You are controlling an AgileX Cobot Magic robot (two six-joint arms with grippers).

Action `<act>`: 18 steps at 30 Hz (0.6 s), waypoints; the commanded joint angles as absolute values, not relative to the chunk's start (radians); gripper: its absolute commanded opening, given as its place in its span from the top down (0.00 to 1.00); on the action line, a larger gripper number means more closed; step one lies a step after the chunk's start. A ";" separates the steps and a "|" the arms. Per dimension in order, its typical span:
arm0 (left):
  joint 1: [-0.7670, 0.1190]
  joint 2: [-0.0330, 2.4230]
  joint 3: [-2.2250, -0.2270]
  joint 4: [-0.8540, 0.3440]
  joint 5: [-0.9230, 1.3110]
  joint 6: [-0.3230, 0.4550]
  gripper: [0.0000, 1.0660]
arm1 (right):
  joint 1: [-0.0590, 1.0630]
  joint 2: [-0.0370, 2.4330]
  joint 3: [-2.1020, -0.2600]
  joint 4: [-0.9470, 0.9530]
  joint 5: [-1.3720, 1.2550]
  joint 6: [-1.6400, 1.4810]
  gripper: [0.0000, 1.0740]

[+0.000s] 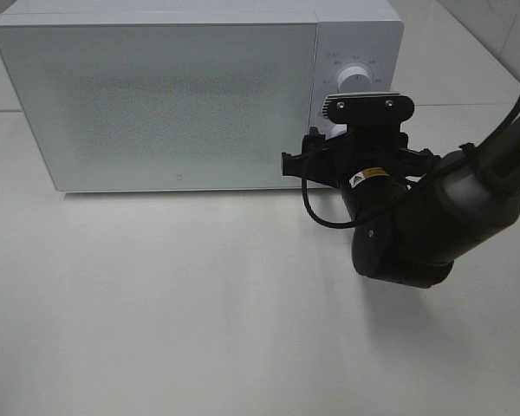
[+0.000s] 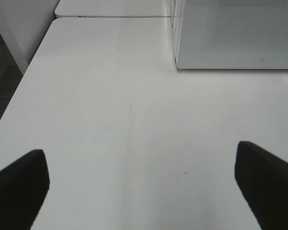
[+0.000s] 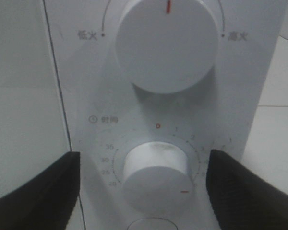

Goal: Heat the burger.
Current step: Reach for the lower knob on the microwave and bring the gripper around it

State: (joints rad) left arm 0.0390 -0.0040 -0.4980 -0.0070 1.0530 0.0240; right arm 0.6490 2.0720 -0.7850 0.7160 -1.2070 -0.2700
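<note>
The white microwave (image 1: 182, 95) stands with its door shut, its timer knob (image 3: 156, 175) turned off zero.

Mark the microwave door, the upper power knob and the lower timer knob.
microwave door (image 1: 156, 104): exterior high view, middle of its speckled window.
upper power knob (image 3: 165, 44): right wrist view, centre of its face.
lower timer knob (image 3: 154, 176): right wrist view, centre of its face.

Bright, even overhead light w/ no harsh glare. Faint soft shadow lay on desk (image 1: 199, 329) under right arm (image 1: 451, 208). Right wrist pic was soft; end effector fingers (image 3: 33, 191) dark, blurred.
</note>
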 commanded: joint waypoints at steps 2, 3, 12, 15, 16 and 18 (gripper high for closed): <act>0.040 -0.031 -0.500 -0.007 1.039 0.018 0.03 | 0.642 2.074 -0.793 0.743 -1.327 -0.249 0.35; 0.040 -0.031 -0.500 -0.007 1.039 0.018 0.03 | 0.642 2.074 -0.793 0.743 -1.327 -0.249 0.35; 0.040 -0.031 -0.500 -0.007 1.039 0.018 0.03 | 0.642 2.074 -0.791 0.746 -1.318 -0.212 0.50; 0.040 -0.031 -0.500 -0.007 1.039 0.018 0.03 | 0.642 2.074 -0.791 0.746 -1.316 -0.209 0.64; 0.040 -0.031 -0.500 -0.007 1.039 0.018 0.03 | 0.642 2.074 -0.791 0.746 -1.316 -0.209 0.64; 0.040 -0.031 -0.500 -0.007 1.039 0.018 0.03 | 0.642 2.074 -0.791 0.746 -1.316 -0.213 0.79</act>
